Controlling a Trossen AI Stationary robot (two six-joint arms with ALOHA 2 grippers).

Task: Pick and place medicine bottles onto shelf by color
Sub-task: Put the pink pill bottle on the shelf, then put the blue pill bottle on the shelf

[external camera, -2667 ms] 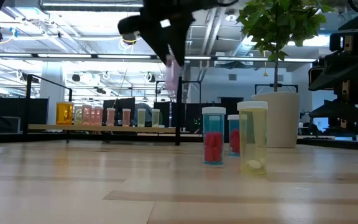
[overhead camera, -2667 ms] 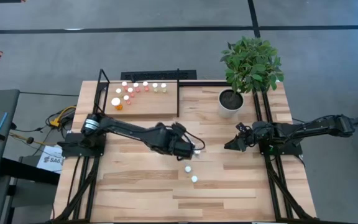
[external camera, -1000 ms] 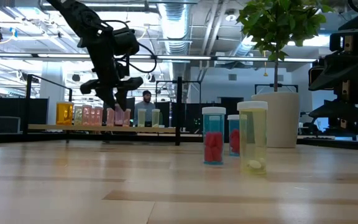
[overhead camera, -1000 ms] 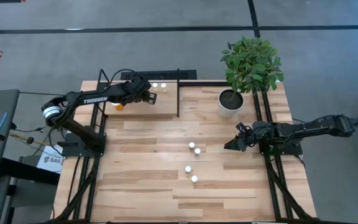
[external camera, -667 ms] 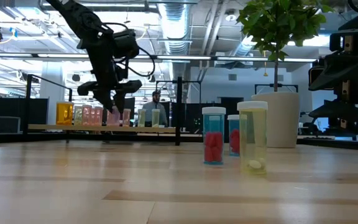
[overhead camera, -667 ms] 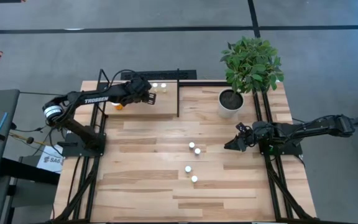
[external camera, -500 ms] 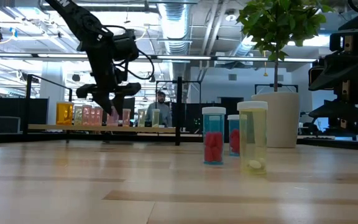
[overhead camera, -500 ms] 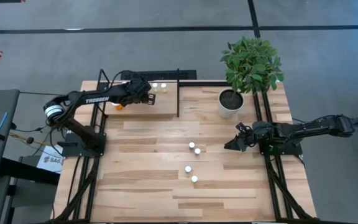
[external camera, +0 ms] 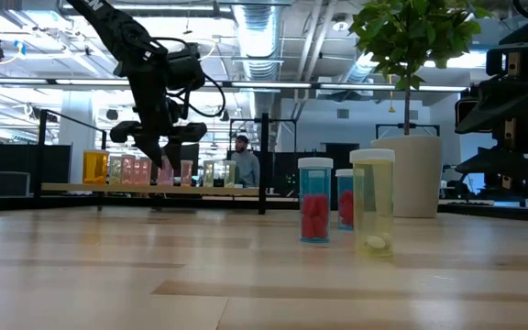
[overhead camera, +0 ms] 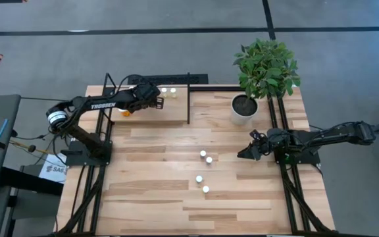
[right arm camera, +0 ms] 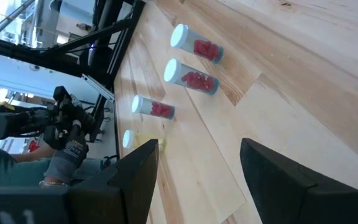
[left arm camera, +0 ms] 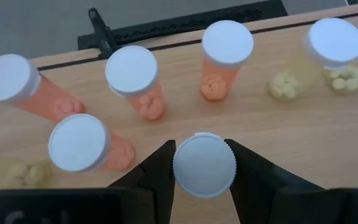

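Note:
My left gripper (overhead camera: 155, 100) is over the light-wood shelf (overhead camera: 176, 113) at the table's far left, shut on a white-capped bottle (left arm camera: 204, 165) with pink contents (external camera: 166, 171). Around it, pink-orange bottles (left arm camera: 132, 78) and yellowish ones (left arm camera: 333, 46) stand upright on the shelf board. Several more white-capped bottles (overhead camera: 202, 154) stand upright on the tabletop's middle; the low view shows red-filled ones (external camera: 315, 199) and a yellowish one (external camera: 372, 202). My right gripper (overhead camera: 245, 153) is open and empty, low at the table's right side. My left gripper pinches the bottle between its two fingers, one on each side of the white cap's rim (left arm camera: 178, 168). The fingers come from above, pointing down. The bottle stands upright below them, among the shelf's row; whether its base rests on the board, I cannot tell.
A white pot (overhead camera: 243, 108) with a leafy plant stands at the table's far right. The shelf's black upright rods (overhead camera: 189, 99) rise at its right end. A person (external camera: 242, 167) stands in the room behind the shelf. Bare tabletop lies near the front edge.
My left gripper has moved from over the table's middle to the shelf with the pink bottle, which stays upright and comes down level with the row of bottles there.

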